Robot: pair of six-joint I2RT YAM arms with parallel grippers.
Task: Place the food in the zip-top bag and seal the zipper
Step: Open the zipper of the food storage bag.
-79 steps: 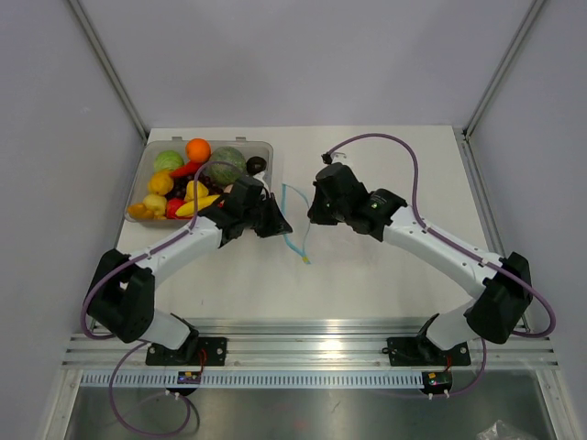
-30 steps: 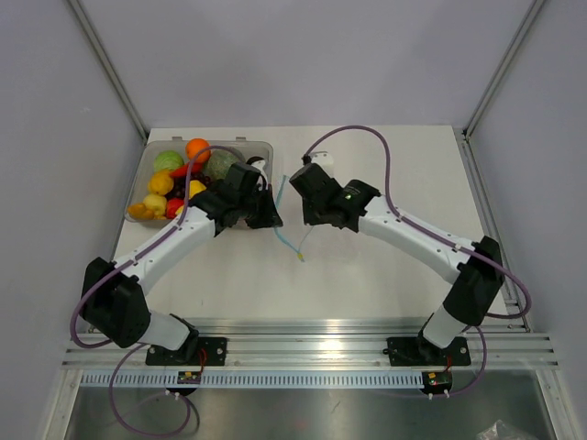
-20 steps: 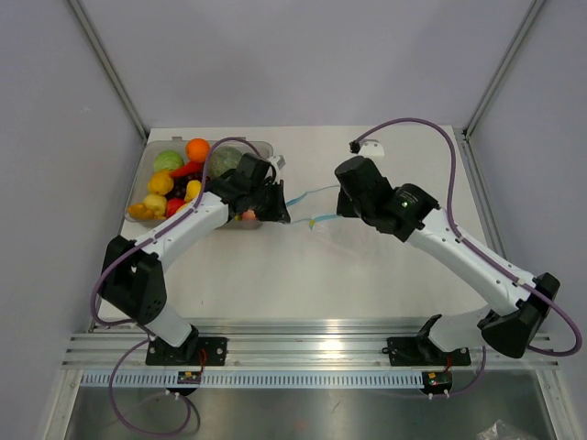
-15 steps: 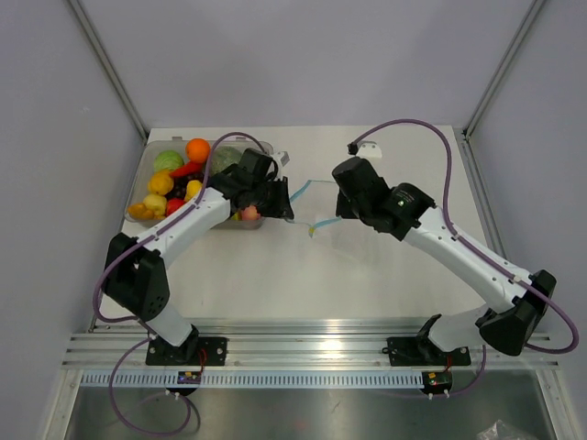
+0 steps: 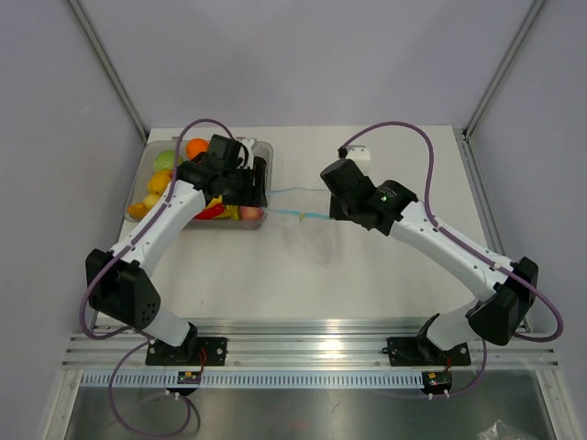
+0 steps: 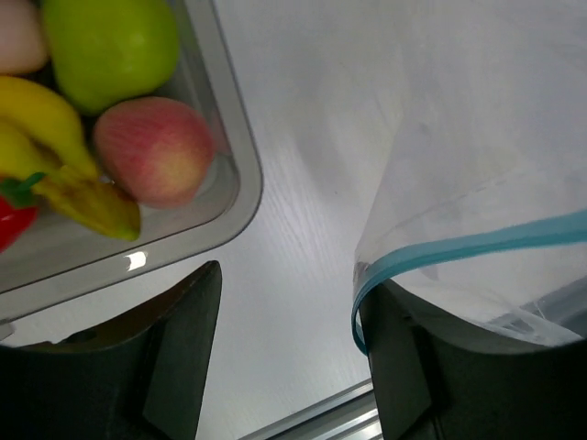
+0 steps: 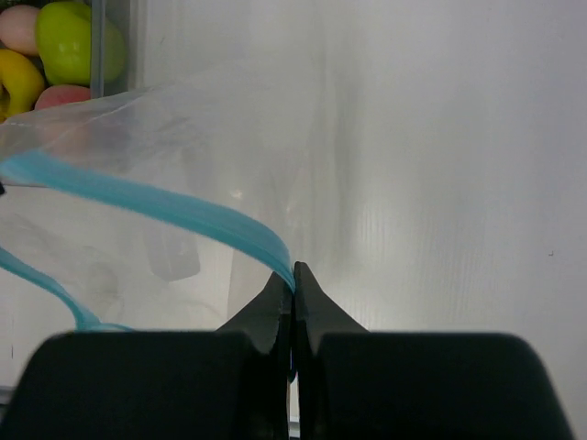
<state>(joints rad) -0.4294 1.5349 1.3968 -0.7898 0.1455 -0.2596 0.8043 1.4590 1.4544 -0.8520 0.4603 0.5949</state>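
Top external view has the clear tray (image 5: 266, 147) at the far left of the table (image 5: 367, 284), holding the food (image 5: 170, 179). Just to its right, the zip-top bag (image 5: 316, 240) is stretched between the two arms over the middle of the table. The left gripper (image 5: 260, 189) sits at the tray's right wall and the right gripper (image 5: 327, 212) is at the bag's right end. The zipper (image 5: 298, 214) runs between them as two thin blue-teal lines set a little apart. In the left wrist view the left gripper (image 6: 289, 293) has its jaws spread wide with nothing between them. The end of the zipper (image 6: 477, 243) curls against the inner side of the finger (image 6: 404, 367) on the right of that view, and I cannot tell whether the bag merely leans there. The same view shows a light green fruit (image 6: 110, 46), a pink peach (image 6: 156, 151), a yellow banana bunch (image 6: 55, 128) and a red piece (image 6: 9, 220) lying in the near right corner of the tray, none of them in the bag. In the right wrist view the right gripper (image 7: 293, 280) is pinched tight on the blue-teal strip, which curves off to the left. The crinkled clear film (image 7: 183, 137) hangs above the table.
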